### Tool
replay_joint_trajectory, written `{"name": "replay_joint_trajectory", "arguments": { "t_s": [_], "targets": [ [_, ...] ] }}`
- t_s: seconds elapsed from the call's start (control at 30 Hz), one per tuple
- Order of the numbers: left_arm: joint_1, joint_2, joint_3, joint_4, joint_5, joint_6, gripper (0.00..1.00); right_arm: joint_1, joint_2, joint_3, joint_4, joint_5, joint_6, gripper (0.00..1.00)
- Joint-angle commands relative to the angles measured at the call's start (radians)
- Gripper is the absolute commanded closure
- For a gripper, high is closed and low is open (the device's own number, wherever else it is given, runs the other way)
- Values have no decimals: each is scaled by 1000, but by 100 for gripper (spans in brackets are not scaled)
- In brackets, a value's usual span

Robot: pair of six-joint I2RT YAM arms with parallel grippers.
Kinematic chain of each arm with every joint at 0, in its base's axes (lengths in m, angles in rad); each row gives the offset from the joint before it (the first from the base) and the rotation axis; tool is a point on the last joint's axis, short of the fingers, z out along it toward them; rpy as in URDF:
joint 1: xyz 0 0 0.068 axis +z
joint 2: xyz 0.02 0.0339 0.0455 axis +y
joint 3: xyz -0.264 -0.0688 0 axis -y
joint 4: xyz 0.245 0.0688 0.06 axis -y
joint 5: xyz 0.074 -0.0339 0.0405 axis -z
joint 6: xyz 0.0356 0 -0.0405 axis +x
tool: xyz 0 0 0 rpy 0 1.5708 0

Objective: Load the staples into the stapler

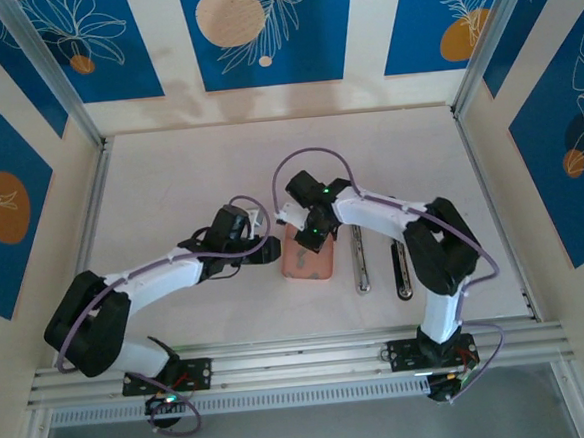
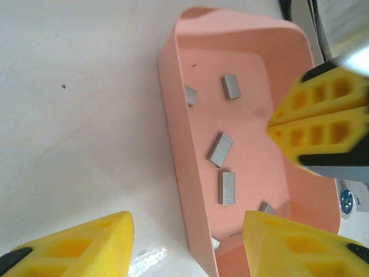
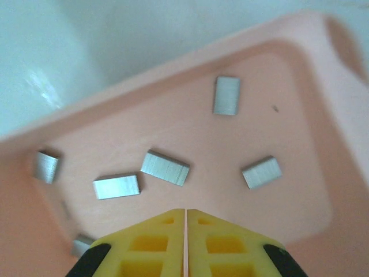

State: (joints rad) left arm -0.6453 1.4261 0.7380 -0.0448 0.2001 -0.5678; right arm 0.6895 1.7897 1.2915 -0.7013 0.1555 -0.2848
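Right gripper (image 3: 185, 210): fingers pressed together, nothing between them, hanging over the shallow pink rectangular plastic tray (image 3: 173, 69). The staples (image 3: 165, 167), short grey metallic strips of joined wire, lie loose and flat on the tray floor just ahead of and below my fingertips. The nearest strip is directly in front, with one to its left (image 3: 116, 187), one to its right (image 3: 261, 172) and another farther ahead (image 3: 226, 95). Left gripper (image 2: 187, 222): half open, holding nothing, the tray's long wall between its fingers, one finger over the white table (image 2: 69, 115). Handling, my judgement: very light and stiff lengthwise, but liable to break at the joints if bent or squeezed hard. Smooth metal on smooth plastic, so apt to skid. Best hold is across the narrow width at mid-length, jaws opened slightly first, gentle pinch. Beyond the tray, on the side away from my left gripper, lie a long silvery bar (image 1: 360, 259) and a long dark bar (image 1: 403, 271). I take these for the stapler laid open but cannot confirm.
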Motion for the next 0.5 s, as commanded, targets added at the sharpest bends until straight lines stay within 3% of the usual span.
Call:
{"name": "replay_joint_trajectory", "arguments": {
  "t_s": [0.0, 0.23, 0.47],
  "targets": [
    [6, -21, 43, -24, -20, 48, 47, -24, -77, -31, 40, -53, 124, 90],
    [3, -11, 47, -3, -10, 39, 47, -77, -156, -79, 45, -71, 243, 89],
    [4, 20, 31, 24, -43, -40, 47, -77, -92, 16, -83, -117, 430, 78]
  ]
}}
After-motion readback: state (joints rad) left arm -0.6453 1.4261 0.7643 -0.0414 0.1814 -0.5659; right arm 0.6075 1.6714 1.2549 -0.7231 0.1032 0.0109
